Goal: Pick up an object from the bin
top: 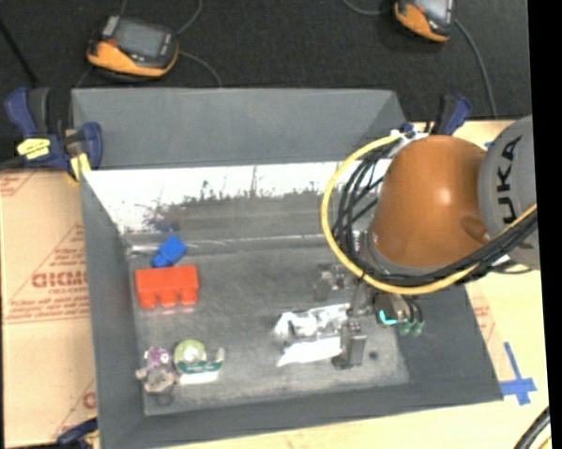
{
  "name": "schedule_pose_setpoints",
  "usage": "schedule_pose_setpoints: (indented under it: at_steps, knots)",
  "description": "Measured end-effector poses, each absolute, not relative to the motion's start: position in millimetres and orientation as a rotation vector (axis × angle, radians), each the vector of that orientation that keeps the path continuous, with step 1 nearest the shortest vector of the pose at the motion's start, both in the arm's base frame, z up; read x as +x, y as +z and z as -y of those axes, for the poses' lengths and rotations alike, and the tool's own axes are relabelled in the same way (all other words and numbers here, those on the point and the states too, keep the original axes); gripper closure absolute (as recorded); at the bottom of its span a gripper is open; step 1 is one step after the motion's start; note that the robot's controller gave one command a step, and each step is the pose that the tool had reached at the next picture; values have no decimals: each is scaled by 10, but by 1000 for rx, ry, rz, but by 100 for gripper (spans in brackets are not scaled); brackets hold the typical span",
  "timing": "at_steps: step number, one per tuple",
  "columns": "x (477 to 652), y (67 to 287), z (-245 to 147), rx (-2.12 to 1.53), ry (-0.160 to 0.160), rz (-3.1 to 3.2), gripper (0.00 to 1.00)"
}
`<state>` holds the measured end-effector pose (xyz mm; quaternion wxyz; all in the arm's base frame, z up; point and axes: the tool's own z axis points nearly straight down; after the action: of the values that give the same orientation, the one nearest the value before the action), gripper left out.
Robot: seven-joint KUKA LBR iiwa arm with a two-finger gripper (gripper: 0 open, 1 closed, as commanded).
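The white crumpled wrapper, found right of the red block beside the gripper (released or clenched cannot be told), is judged light, yielding and slippery, best pinched across a raised fold.

Wearing glossy orange dome cover at wrist, trailing black & yellow cables looping round it, showing pale grey arm link w/ black "UKA" lettering, ending in dark gripper, small green-teal light glowing alongside
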<state>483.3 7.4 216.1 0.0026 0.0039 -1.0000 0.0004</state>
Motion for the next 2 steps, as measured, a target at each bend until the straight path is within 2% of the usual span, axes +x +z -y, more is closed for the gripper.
schedule_pose_setpoints:
  at_steps: [1, 2]
  knots:
    - [5355, 791, 393, 46, 2, 3138, 0]
    - [5368, 839, 386, 47, 2, 3144, 100]
